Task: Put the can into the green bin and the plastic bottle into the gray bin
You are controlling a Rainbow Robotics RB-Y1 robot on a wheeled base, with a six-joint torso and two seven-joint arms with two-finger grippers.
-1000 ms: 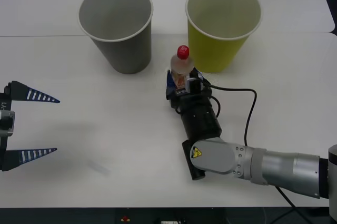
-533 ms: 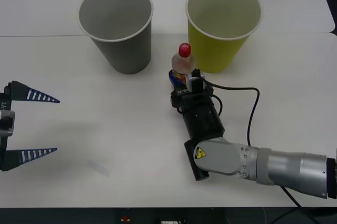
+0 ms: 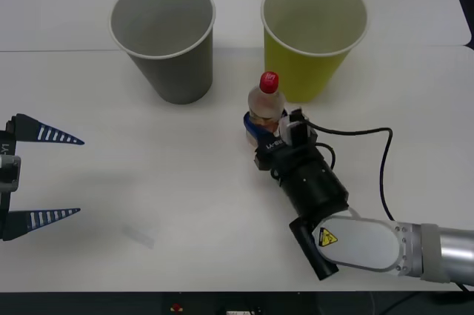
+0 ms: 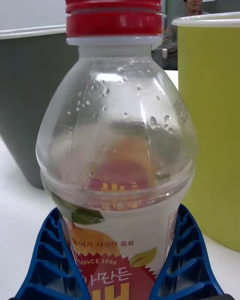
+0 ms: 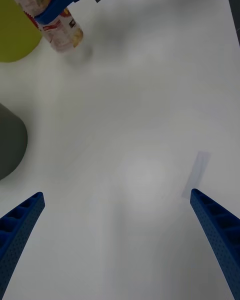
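We see the plastic bottle (image 3: 265, 101) near the middle of the front frame, upright with its red cap up, just in front of the green bin (image 3: 314, 33) at upper right. Our right gripper (image 3: 261, 124) has its blue fingers (image 4: 52, 257) clamped on the bottle's labelled lower body. The gray bin (image 3: 164, 35) stands at upper left, beside the green one. Above the white table (image 3: 148, 181), our left gripper (image 3: 41, 176) waits at the left edge, fingers spread apart.
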